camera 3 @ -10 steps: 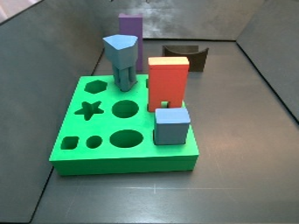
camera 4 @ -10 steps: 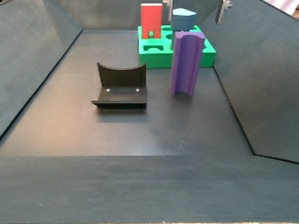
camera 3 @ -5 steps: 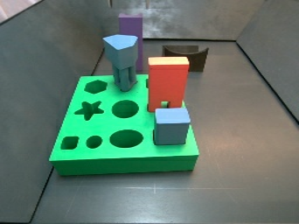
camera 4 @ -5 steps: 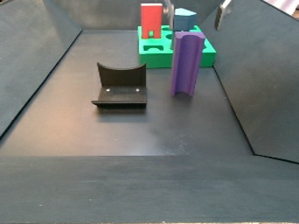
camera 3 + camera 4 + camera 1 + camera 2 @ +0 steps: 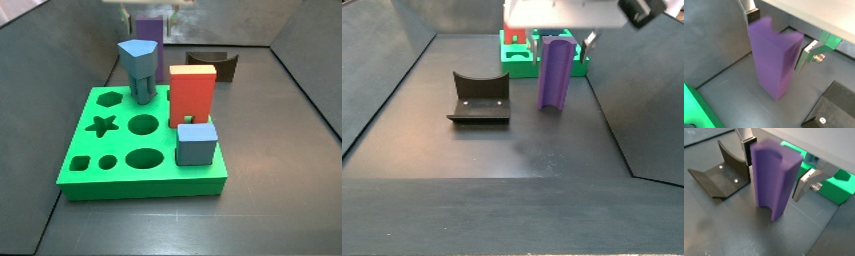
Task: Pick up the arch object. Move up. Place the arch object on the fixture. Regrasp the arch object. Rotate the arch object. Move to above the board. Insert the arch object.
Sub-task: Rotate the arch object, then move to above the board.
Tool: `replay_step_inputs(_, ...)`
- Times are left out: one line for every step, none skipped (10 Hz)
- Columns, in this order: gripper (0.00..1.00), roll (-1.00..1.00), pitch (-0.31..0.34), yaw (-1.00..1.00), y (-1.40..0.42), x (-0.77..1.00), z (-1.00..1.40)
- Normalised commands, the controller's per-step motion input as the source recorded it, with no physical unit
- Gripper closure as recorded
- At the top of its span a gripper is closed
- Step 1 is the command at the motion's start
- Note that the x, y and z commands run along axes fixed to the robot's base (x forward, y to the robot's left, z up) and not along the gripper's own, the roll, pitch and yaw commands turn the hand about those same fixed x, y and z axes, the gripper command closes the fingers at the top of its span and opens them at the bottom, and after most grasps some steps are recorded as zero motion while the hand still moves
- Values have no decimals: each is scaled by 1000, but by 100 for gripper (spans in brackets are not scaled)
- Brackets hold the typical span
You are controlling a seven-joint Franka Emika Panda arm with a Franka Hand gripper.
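Straddling one arch object, gripper unclosed

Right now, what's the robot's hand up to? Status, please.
Hand open, fingers either side of the arch object. Arch object upright on the floor, not lifted. Fixture close beside it.
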Motion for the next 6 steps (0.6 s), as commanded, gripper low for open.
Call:
replay_step_inputs(100, 42, -59, 36, 0, 0, 0)
replay_step_inputs(100, -163, -63, 14, -160, 54, 1000)
replay_step_inputs(100, -164, -59, 15, -161, 53, 1000)
replay_step_inputs(100, -154, -8, 24, -139, 36, 1000)
replay_step_inputs(100, -147, 6, 21, -132, 34, 1000)
replay_step_inputs(100, -130, 32, 9, -118, 33, 1000)
